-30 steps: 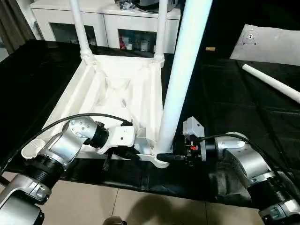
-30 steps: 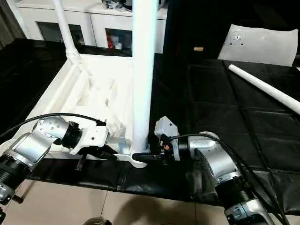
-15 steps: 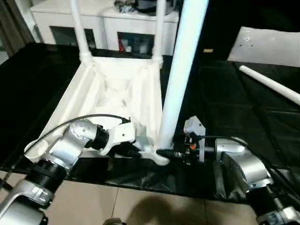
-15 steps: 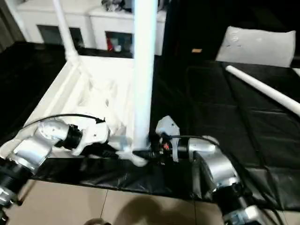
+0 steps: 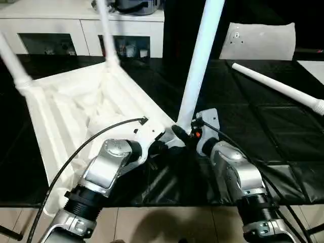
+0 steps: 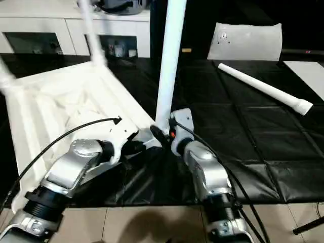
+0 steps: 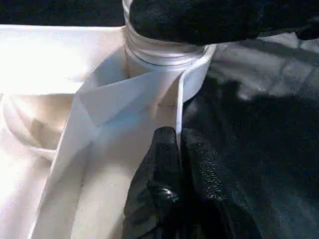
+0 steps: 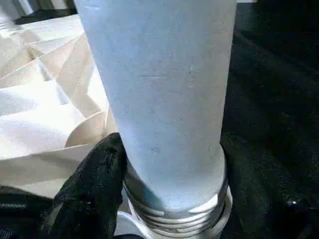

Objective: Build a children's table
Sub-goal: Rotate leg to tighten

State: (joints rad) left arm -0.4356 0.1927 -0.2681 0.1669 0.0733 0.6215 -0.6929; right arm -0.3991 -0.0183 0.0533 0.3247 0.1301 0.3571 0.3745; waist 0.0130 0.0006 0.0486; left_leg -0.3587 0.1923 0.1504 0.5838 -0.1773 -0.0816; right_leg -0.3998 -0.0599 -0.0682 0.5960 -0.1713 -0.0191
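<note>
The white tabletop (image 5: 66,116) lies upside down on the black-covered table, ribs up. Two legs (image 5: 107,30) (image 5: 12,61) stand in its far corner sockets. A third leg (image 5: 200,66) rises, slightly tilted, from the near right corner socket (image 7: 164,64), its threaded base showing just above the socket. My right gripper (image 5: 183,136) is shut on that leg's base, one finger (image 8: 94,189) on each side. My left gripper (image 5: 156,149) is shut on the tabletop's thin rim next to that corner, fingers (image 7: 167,164) pinched together. A fourth leg (image 5: 276,86) lies loose to the right.
A small white panel with holes (image 5: 258,40) lies at the back right. White cabinets (image 5: 76,20) stand behind the table. The black cloth's front edge (image 5: 202,202) runs just under my forearms, with tiled floor below.
The camera has shifted. The tabletop has turned about its held corner, its far end swinging left, and the gripped leg now leans. Both grips are unchanged.
</note>
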